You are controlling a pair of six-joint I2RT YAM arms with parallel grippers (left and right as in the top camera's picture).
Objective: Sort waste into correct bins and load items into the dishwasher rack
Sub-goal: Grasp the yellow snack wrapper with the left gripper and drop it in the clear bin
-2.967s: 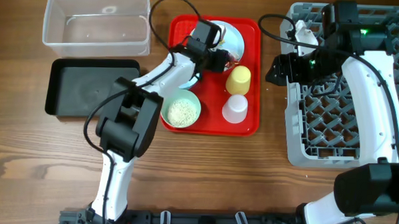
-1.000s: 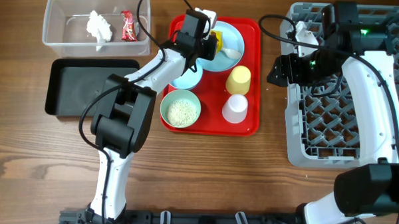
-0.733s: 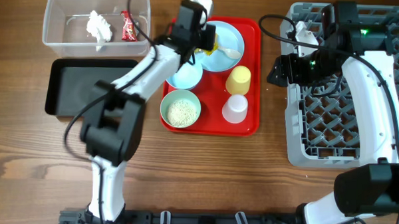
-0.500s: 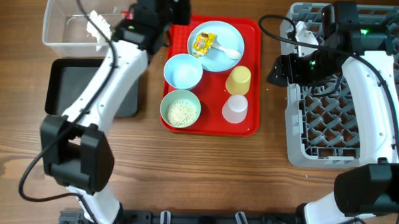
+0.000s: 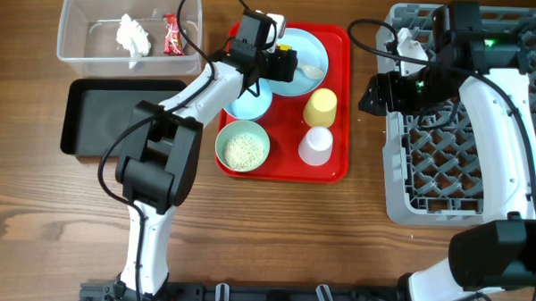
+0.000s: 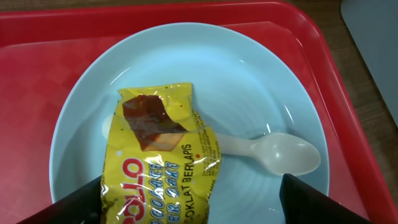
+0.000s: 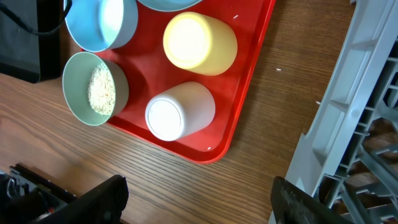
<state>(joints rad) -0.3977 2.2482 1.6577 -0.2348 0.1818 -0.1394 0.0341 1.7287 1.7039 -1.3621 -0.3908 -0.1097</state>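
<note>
My left gripper point(image 6: 189, 208) is open, low over the pale blue plate point(image 6: 261, 81) on the red serving tray. A crinkled yellow wrapper point(image 6: 161, 162) lies on the plate between the jaws, over the handle of the white spoon point(image 6: 273, 154). In the overhead view the left gripper point(image 5: 278, 61) covers most of the wrapper. The clear tub point(image 5: 75, 54) holds a white tissue point(image 5: 133, 34) and a red wrapper point(image 5: 172, 35). The black tray point(image 5: 117, 118) lies below it. My right gripper point(image 5: 375, 92) is open and empty by the grey rack point(image 5: 469, 140).
On the red tray point(image 5: 334, 171) stand a blue bowl point(image 5: 252, 103), a bowl with rice grains point(image 5: 242, 148), a yellow cup point(image 5: 320, 106) and a white cup point(image 5: 315, 146). The right wrist view shows bare wood point(image 7: 205, 180) between the tray and the rack point(image 7: 354, 124).
The tissue and red wrapper have appeared in the clear tub. The left arm swung over to the tub half a second ago and is back over the plate. The right arm has not moved.
</note>
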